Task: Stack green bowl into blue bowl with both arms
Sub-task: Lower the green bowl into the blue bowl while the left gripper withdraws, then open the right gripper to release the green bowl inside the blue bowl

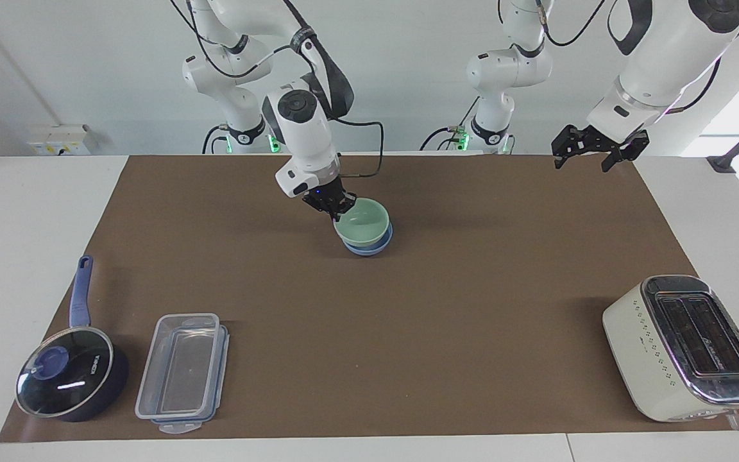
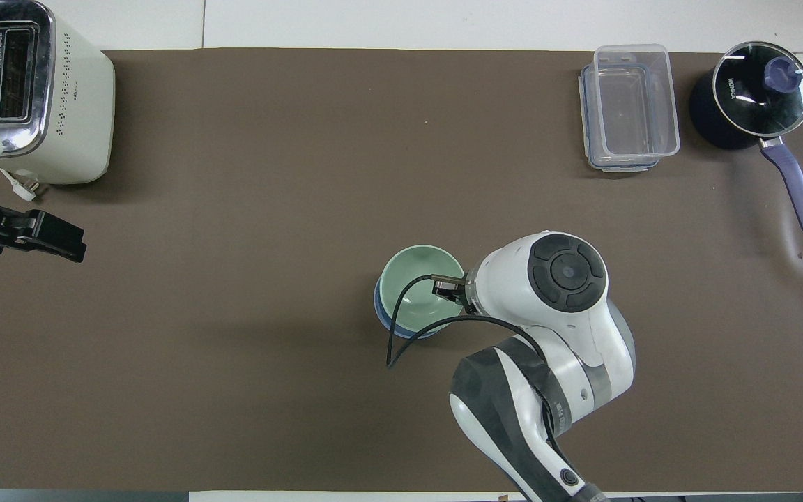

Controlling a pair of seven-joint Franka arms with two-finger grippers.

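The pale green bowl [image 1: 363, 221] is held just above the light-blue bowl [image 1: 370, 249] at the mat's middle, near the robots. Only the blue bowl's lower wall shows under it. My right gripper [image 1: 335, 209] is shut on the green bowl's rim, on the side toward the right arm's end. In the overhead view the green bowl [image 2: 412, 282] covers the blue bowl [image 2: 379, 309] but for a thin edge, and the right gripper [image 2: 447, 286] is at the rim. My left gripper [image 1: 591, 153] is open and empty, raised high over the mat's edge at the left arm's end; it also shows in the overhead view [image 2: 39, 236].
A cream toaster [image 1: 684, 346] stands far from the robots at the left arm's end. A clear plastic container [image 1: 183, 372] and a dark-blue saucepan with glass lid [image 1: 68, 378] stand far from the robots at the right arm's end. A brown mat [image 1: 472, 333] covers the table.
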